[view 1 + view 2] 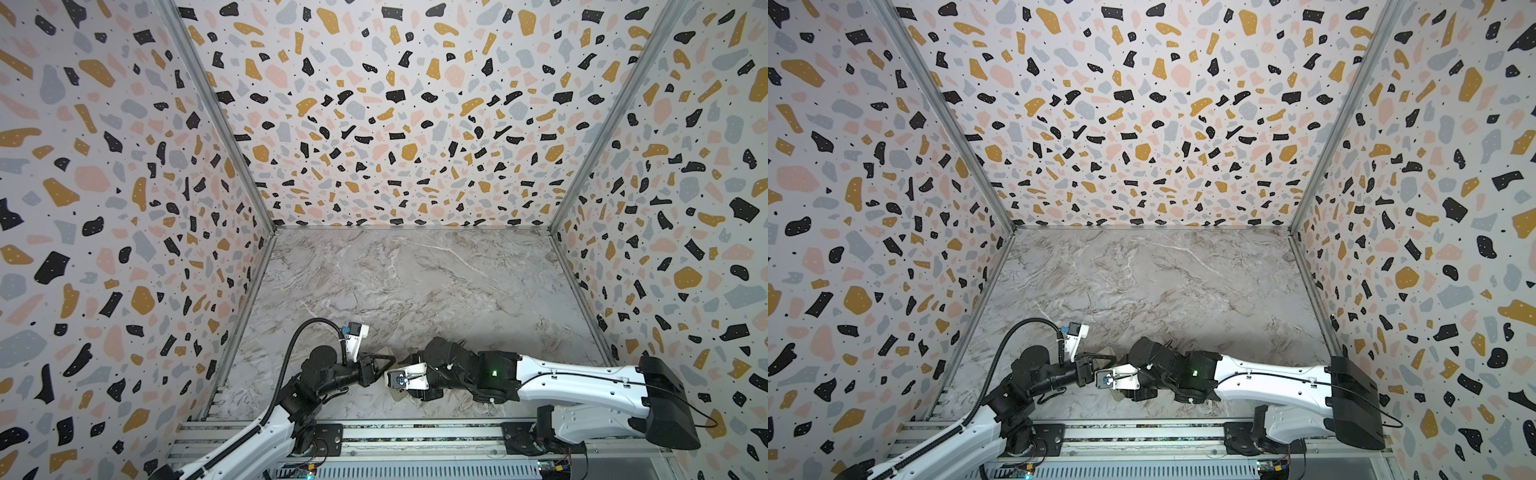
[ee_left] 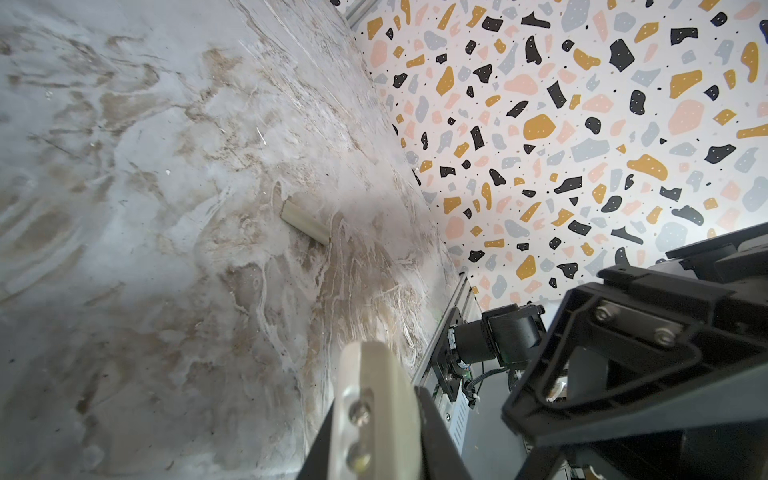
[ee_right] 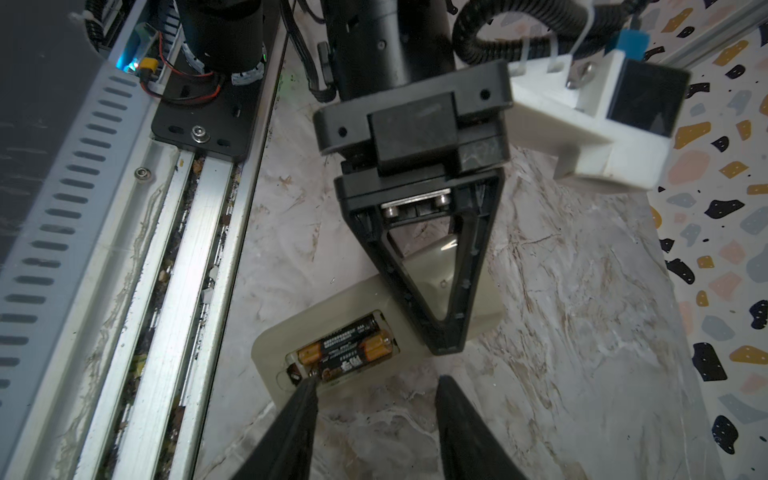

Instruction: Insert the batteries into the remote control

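The remote control [image 3: 361, 299] is held back-up over the marble table near the front rail, its battery bay uncovered. Two batteries [image 3: 349, 347] sit side by side in the bay, dark with coppery ends. My left gripper [image 3: 446, 347] is shut on the remote beside the bay. My right gripper [image 3: 376, 380] is open just off the remote's battery end, and neither fingertip [image 3: 309, 380] touches a battery. In both top views the grippers meet near the front, where only pale slivers of the remote [image 1: 399, 397] show under the right wrist.
A small pale cover piece [image 2: 305, 226] lies apart on the marble table [image 1: 415, 282] in the left wrist view. The aluminium rail [image 3: 195, 257] and slotted cable duct [image 3: 75, 174] run close to the remote. Patterned walls enclose the table on three sides.
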`<state>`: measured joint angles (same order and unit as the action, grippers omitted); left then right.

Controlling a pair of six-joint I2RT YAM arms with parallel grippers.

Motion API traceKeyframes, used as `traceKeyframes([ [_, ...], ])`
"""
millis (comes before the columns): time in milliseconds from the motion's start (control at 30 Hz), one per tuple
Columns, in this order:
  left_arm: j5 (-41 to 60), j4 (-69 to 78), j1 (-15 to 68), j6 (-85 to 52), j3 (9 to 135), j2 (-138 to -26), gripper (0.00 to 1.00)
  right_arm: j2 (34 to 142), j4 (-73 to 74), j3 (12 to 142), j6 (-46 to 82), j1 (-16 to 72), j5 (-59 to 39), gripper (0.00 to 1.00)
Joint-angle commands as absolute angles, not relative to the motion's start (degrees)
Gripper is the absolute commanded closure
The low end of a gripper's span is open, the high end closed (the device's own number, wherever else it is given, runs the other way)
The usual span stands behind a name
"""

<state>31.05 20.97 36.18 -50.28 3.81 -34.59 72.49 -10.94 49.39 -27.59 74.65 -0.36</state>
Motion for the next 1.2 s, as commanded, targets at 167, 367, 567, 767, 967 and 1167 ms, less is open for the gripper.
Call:
traceKeyframes([
  [167, 32.7, 23.7, 36.8, -49.9, 6.3, -34.4, 1.0, 74.3, -12.1, 52.3, -30.8, 74.8, 0.1, 0.62],
  [367, 32.8, 24.0, 37.1, -50.0, 6.2, -34.6, 1.0, 75.6, -11.5, 52.8, -31.4, 74.8, 0.1, 0.65],
  [567, 32.9, 24.2, 37.2, -50.1, 6.2, -34.9, 1.0, 76.5, -11.2, 53.2, -32.1, 74.8, 0.7, 0.67],
  [767, 33.2, 24.5, 37.2, -50.2, 6.3, -35.2, 1.0, 76.6, -10.3, 53.0, -32.4, 74.8, 0.6, 0.69],
  [967, 33.1, 24.6, 37.3, -50.2, 6.2, -35.4, 1.0, 77.6, -10.9, 53.4, -32.5, 74.8, -0.9, 0.71],
  [1167, 33.2, 24.8, 37.3, -50.2, 6.3, -35.4, 1.0, 78.4, -11.5, 53.4, -32.4, 74.8, -1.6, 0.72],
])
